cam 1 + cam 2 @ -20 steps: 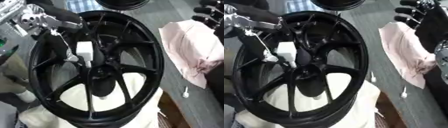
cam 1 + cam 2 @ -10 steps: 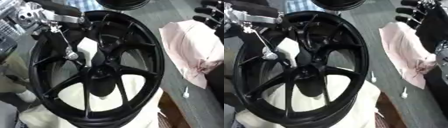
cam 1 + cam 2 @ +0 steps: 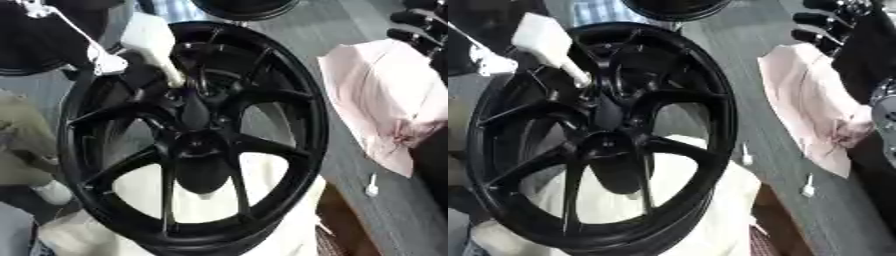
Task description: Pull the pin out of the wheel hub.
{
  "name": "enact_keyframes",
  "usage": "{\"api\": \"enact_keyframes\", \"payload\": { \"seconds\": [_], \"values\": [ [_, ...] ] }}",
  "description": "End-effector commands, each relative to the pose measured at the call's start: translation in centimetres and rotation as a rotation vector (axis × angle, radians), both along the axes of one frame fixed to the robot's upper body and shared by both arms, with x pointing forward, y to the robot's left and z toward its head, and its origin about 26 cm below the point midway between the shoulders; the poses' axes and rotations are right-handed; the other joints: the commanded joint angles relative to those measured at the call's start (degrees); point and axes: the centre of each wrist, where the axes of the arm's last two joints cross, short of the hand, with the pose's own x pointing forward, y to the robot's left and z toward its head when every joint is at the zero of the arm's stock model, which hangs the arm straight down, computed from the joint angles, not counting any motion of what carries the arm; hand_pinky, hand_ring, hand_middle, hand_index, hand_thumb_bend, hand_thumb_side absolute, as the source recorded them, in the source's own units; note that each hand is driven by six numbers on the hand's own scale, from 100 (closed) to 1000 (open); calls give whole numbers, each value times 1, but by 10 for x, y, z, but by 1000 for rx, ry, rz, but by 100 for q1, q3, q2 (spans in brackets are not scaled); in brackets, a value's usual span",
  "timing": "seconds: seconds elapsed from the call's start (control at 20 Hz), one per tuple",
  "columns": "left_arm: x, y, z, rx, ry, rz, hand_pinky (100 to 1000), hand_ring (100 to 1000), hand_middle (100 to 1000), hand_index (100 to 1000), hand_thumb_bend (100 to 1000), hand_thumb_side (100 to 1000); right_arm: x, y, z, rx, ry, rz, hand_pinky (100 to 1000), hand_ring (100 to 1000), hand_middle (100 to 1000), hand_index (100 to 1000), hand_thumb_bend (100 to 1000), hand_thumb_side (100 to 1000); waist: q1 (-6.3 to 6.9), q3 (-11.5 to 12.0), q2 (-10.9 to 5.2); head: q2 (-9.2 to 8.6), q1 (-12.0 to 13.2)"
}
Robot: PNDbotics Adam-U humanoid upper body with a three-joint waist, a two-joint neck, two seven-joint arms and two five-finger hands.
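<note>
The black multi-spoke wheel hub (image 3: 197, 145) lies tilted on white padding and fills the middle of both views. A white pin (image 3: 542, 36) with a blocky head slants above the hub's upper left, its thin tip (image 3: 581, 81) close to a spoke by the centre. A thin cord (image 3: 70, 31) runs from the top left corner down to a small white tag (image 3: 107, 64) beside the pin. Of my left hand (image 3: 31, 7) dark fingers and a silver bit show at that corner. My right hand (image 3: 826, 22) rests idle at the top right, fingers relaxed, holding nothing.
A crumpled pink cloth (image 3: 385, 95) lies right of the hub on the grey table. Small white pins (image 3: 745, 157) (image 3: 807, 190) lie near the table's edge. A second black wheel (image 3: 245, 7) sits at the far edge. White padding (image 3: 219, 200) lies under the hub.
The white pin's head has risen from near the hub's centre toward the upper left. My left hand has drawn up and left, almost out of view. The right hand has stayed put.
</note>
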Motion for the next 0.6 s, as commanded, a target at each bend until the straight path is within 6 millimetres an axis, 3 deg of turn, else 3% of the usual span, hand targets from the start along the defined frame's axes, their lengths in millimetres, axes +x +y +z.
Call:
{"api": "enact_keyframes", "payload": {
  "seconds": [0.05,0.25,0.4,0.5,0.55,0.6],
  "values": [
    [-4,41,21,-119,-101,122,454,120,100,218,149,100,-4,-3,14,-23,-53,-14,741,717,646,706,100,398,-45,25,-152,-99,-43],
    [-4,117,15,-244,-156,392,450,118,100,225,153,100,-5,-7,16,-20,-81,-38,742,717,646,706,100,392,-68,60,-119,-131,-100],
    [-12,179,-3,-320,-172,612,453,135,100,259,140,100,-5,-11,18,-9,-108,-64,743,717,647,707,100,388,-89,93,-78,-151,-152],
    [-18,212,-20,-360,-170,730,466,184,100,327,184,100,-6,-13,19,-1,-125,-78,744,717,647,707,100,385,-108,115,-57,-171,-186],
    [-20,226,-29,-376,-168,774,496,240,162,396,229,100,-6,-14,19,3,-132,-83,744,717,647,707,100,384,-117,122,-49,-182,-196],
    [-23,238,-39,-383,-154,815,556,337,273,510,291,173,-6,-14,20,6,-137,-87,744,717,647,707,100,384,-128,129,-43,-185,-206]
  ]
}}
